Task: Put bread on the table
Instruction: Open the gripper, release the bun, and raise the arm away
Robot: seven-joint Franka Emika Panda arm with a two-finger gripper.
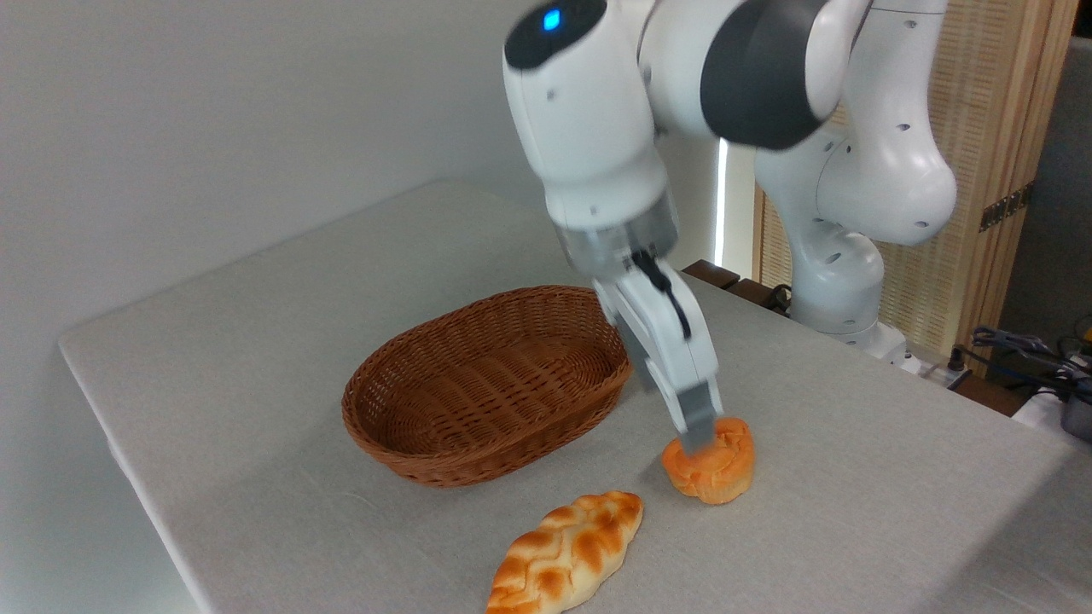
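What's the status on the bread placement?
End effector on the bread, gripper open. Bread down on the table, right of the basket. Braided loaf close by, not blocking.

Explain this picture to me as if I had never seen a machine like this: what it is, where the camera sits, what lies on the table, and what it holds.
The white jointed machine is a robot arm, bolted at the far side of the table. One fixed camera looks down from the near corner. At the arm's tip is its hand, two flat fingers that pinch things. They are down on a small round orange bread, which sits on the grey cloth; they are open, not clamped on it. Beside it stand a brown wicker basket, with nothing visible inside, and a longer braided loaf.
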